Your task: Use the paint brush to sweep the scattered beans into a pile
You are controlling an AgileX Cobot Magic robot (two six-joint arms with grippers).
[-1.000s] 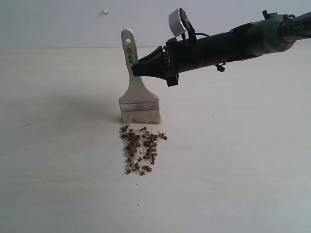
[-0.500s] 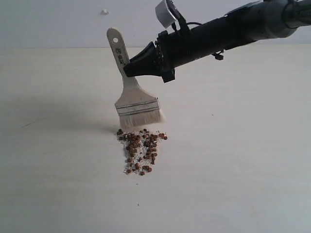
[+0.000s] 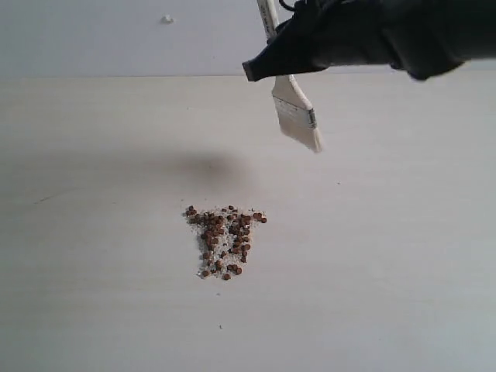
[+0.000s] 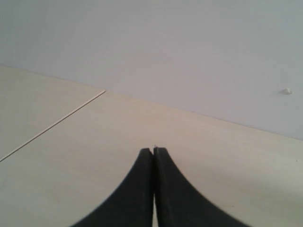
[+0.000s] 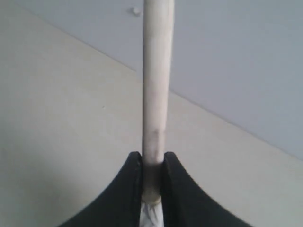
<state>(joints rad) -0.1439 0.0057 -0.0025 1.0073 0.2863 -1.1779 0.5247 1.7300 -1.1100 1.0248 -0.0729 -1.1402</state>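
Note:
The reddish-brown beans lie in a compact pile on the pale table, mixed with whitish crumbs. The paint brush hangs in the air up and to the right of the pile, bristles pointing down and right, clear of the table. My right gripper is shut on its cream handle, which runs between both black fingers. My left gripper is shut with nothing in it, over bare table; it does not show in the exterior view.
The pale wooden table stretches all round the pile. A grey wall rises behind it, with a small white knob. A thin seam crosses the table in the left wrist view.
The right gripper lifted the paint brush off the table behind the pile and carried it up and to the right, tilting it. A few beans at the pile's back left edge shifted slightly to the left; the rest did not move.

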